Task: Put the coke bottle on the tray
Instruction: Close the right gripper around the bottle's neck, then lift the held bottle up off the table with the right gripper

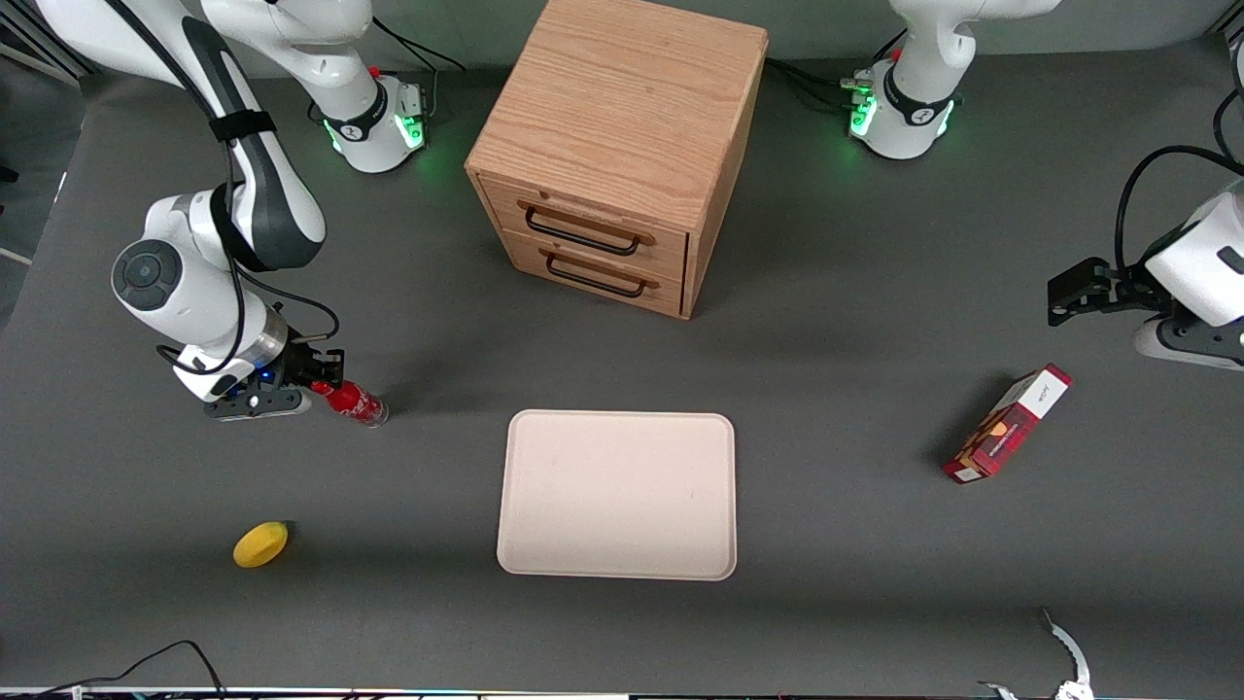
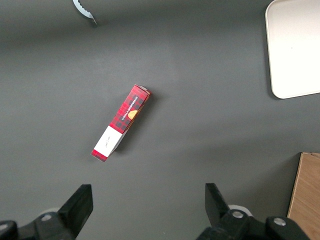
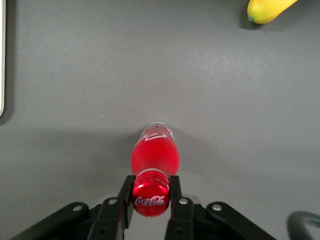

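Grey tabletop, gripper (image 3: 150, 197) clamped on the cap of the coke bottle (image 3: 154, 156), tray (image 1: 618, 494) well apart.

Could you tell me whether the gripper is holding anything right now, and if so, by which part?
Yes. The gripper is shut on the coke bottle, clamping it at the red cap; the bottle stands on the table.

Even overhead light, soft shadows, sharp focus
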